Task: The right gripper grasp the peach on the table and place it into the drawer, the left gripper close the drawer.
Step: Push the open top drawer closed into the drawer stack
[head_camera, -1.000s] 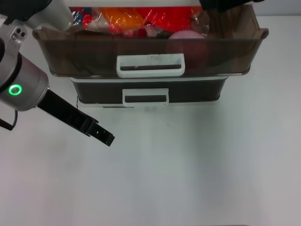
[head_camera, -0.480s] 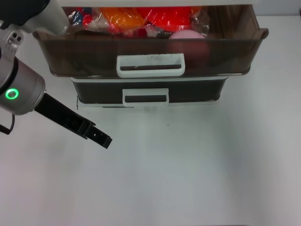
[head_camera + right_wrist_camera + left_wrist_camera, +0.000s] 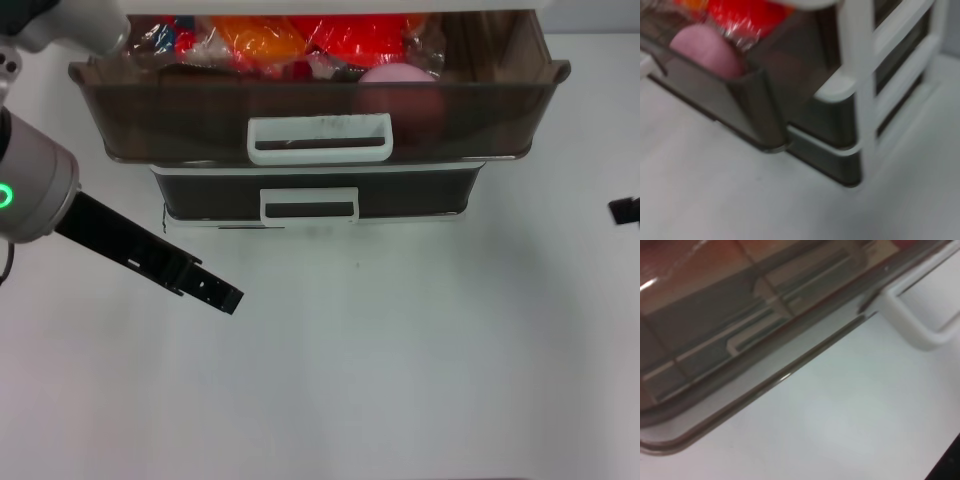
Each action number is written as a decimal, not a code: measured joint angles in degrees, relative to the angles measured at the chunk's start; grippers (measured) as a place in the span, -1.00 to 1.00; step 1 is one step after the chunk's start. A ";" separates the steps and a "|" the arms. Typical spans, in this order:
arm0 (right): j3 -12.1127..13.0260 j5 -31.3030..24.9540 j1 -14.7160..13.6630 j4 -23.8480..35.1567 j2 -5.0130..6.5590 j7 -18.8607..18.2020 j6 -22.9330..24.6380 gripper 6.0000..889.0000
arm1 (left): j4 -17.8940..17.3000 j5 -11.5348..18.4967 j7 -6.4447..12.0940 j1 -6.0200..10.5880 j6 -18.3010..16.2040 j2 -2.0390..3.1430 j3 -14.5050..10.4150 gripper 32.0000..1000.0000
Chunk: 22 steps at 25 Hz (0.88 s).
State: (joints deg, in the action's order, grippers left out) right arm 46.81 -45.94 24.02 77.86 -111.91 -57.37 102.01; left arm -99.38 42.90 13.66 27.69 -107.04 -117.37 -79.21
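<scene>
The peach (image 3: 398,78) lies inside the open drawer (image 3: 180,125), at its right side against the front wall; the right wrist view shows the peach (image 3: 704,49) behind the drawer's corner (image 3: 760,112). My left gripper (image 3: 228,297) hovers over the table (image 3: 400,380), below and left of the drawer's white handle (image 3: 320,139), its fingers apart with nothing in them. Only a black tip of my right gripper (image 3: 625,210) shows at the right edge, well clear of the drawer. The left wrist view looks closely at the drawer front (image 3: 740,340) and handle (image 3: 912,327).
Shiny orange and red packets (image 3: 290,40) fill the rest of the drawer. A shallower dark drawer (image 3: 315,195) with a narrow white handle sits shut beneath it. The cabinet's white frame (image 3: 862,100) stands beside the drawer corner.
The right arm has left the space above the drawer and now shows only at the right edge. The left arm's body has shifted left; its claw stays nearly in place.
</scene>
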 joint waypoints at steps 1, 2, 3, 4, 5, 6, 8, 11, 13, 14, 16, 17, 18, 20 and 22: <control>0.14 0.46 0.61 -2.20 -0.12 -1.00 -0.48 0.93 | -1.00 0.05 -0.17 0.00 -0.57 -0.01 0.00 0.61; 0.23 1.10 1.17 -3.96 -0.20 -1.79 -0.94 0.93 | -2.19 0.23 -0.40 0.00 -1.31 -0.03 -0.08 0.61; 0.28 2.24 1.69 -5.40 -0.43 -2.56 -1.33 0.93 | -3.67 0.63 -0.67 0.03 -2.03 -0.04 -0.32 0.61; 0.30 3.30 2.06 -6.43 -0.61 -3.18 -1.67 0.93 | -4.31 1.25 -0.82 0.06 -2.22 -0.03 -0.58 0.61; 0.29 4.35 2.46 -7.32 -0.83 -3.68 -2.07 0.93 | -4.97 2.10 -0.97 0.10 -2.42 -0.02 -0.89 0.61; 0.29 5.21 2.78 -8.10 -1.05 -4.08 -2.42 0.93 | -5.18 3.27 -0.97 0.12 -2.40 0.03 -1.08 0.61; 0.29 6.17 3.48 -9.38 -1.41 -4.57 -2.99 0.93 | -5.46 5.45 -0.87 0.13 -2.37 0.09 -1.19 0.61; 0.28 6.40 4.31 -11.13 -1.72 -5.15 -3.57 0.93 | -5.73 9.55 -0.07 0.62 -2.45 0.28 -1.23 0.61; 0.26 6.43 4.83 -12.15 -1.73 -5.67 -3.99 0.93 | -6.07 13.32 0.83 1.27 -2.56 0.40 -1.21 0.61; 0.26 6.44 5.05 -12.54 -1.74 -5.86 -4.16 0.93 | -6.38 15.24 1.38 1.76 -2.63 0.43 -1.19 0.61; 0.21 6.44 5.65 -13.22 -1.96 -6.38 -4.51 0.93 | -6.86 16.57 2.10 3.07 -2.68 0.41 -1.34 0.61; 0.18 6.44 5.95 -13.47 -2.13 -6.62 -4.64 0.93 | -6.95 15.53 2.43 4.05 -2.69 0.33 -1.74 0.61; 0.18 6.45 6.16 -13.67 -2.31 -6.85 -4.76 0.93 | -6.94 13.75 2.81 5.29 -2.60 0.20 -2.39 0.61; 0.18 6.52 6.50 -14.01 -2.60 -6.99 -5.23 0.93 | -6.35 9.61 3.41 7.37 -2.00 0.05 -4.46 0.61; 0.34 6.59 6.94 -14.63 -2.86 -7.01 -5.89 0.93 | -5.46 6.32 3.57 9.20 -1.18 -0.05 -6.96 0.61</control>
State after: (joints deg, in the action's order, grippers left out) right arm 47.15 -39.35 30.96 63.22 -114.76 -64.38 96.12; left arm -104.84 49.21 17.23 36.89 -108.22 -117.42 -86.17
